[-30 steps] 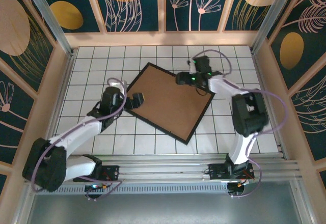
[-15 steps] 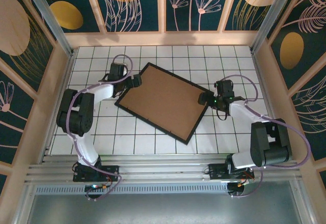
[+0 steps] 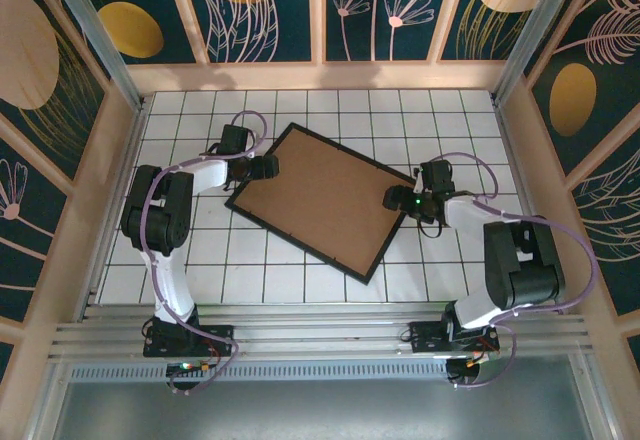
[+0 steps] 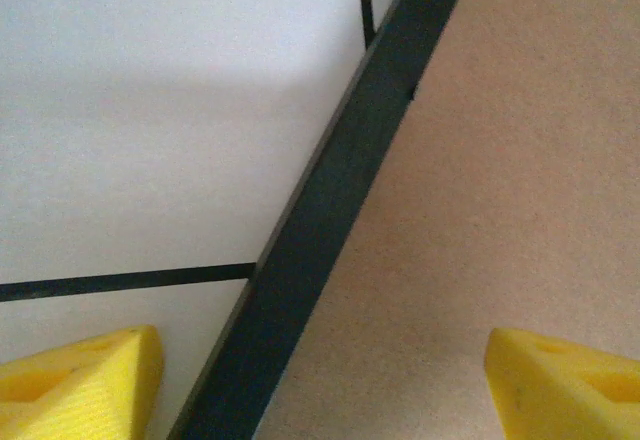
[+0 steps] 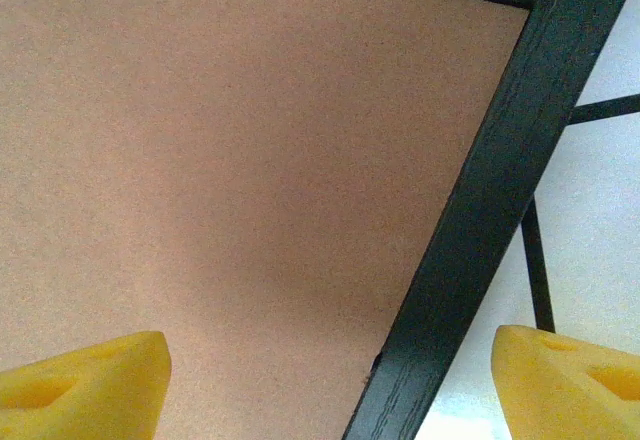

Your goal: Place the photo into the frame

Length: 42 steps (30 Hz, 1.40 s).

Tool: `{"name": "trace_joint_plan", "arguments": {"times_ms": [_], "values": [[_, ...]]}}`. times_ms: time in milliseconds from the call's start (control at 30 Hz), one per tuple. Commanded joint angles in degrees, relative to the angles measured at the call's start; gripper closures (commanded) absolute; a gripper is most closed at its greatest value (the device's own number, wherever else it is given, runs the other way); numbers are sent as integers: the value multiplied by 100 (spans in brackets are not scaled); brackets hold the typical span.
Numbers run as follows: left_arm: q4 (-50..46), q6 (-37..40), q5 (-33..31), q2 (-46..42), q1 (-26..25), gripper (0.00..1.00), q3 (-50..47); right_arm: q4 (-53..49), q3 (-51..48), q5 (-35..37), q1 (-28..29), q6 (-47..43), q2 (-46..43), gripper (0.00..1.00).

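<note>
Left of the frame [image 3: 296,241], the left arm [image 3: 160,215] folds back on itself over the white tiled tabletop [image 3: 440,110], with a purple cable [image 3: 252,120] looping above its wrist. The left gripper [image 3: 266,167] sits at the middle of the frame's upper-left short side. In the left wrist view its yellow fingers [image 4: 80,380] are spread wide and straddle the black rail. One is over bare tile outside the frame and the other is over the brown backing board [image 3: 320,200] inside it. Neither pinches the rail, and a dark grid line [image 4: 120,282] of the tabletop runs up to the rail's outer edge.

The frame lies flat on the tabletop, turned at an angle to the tile grid, its back up and the backing board filling its opening.

At the frame's right corner the right gripper [image 3: 398,198] reaches in from outside, a green light glowing on its body. In the right wrist view its fingers [image 5: 80,375] are also spread apart. One hangs over the backing board and the other is over the tile beyond the rail, with the frame's mitred corner just ahead of them. The right arm [image 3: 515,260] stands right of the frame, ringed by its own purple cable [image 3: 585,260]. Dark blue floral wall panels [image 3: 270,10] close off the tabletop beyond the frame and on both sides.
</note>
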Motion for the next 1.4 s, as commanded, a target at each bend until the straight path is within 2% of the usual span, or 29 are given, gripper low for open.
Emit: {"name": "trace_joint_plan", "arguments": {"times_ms": [0, 200, 300, 467, 633, 867, 1000, 1233, 1367], "values": [[-209, 46, 328, -85, -15, 22, -171, 163, 256, -66, -11, -1, 148, 16], [167, -249, 517, -1006, -14, 42, -1285, 309, 667, -226, -26, -58, 491, 18], [489, -529, 649, -1716, -13, 53, -2257, 394, 937, -502, -19, -108, 775, 20], [891, -1025, 682, -2741, -28, 64, -3549, 250, 1372, -807, 154, -276, 1201, 25], [761, -1063, 398, -3108, -28, 70, -3917, -26, 1378, -799, 202, -482, 1090, 25], [603, -946, 178, -3068, -25, 74, -3856, -893, 1567, 203, -98, -942, 838, 27], [610, -944, 138, -3054, -27, 75, -3851, -1118, 1616, 206, -243, -895, 808, 35], [575, -935, 81, -3054, -23, 75, -3829, -1251, 1720, 28, -509, -887, 986, 57], [577, -944, 72, -3043, -26, 75, -3812, -1231, 1755, -21, -535, -893, 1061, 63]]}}
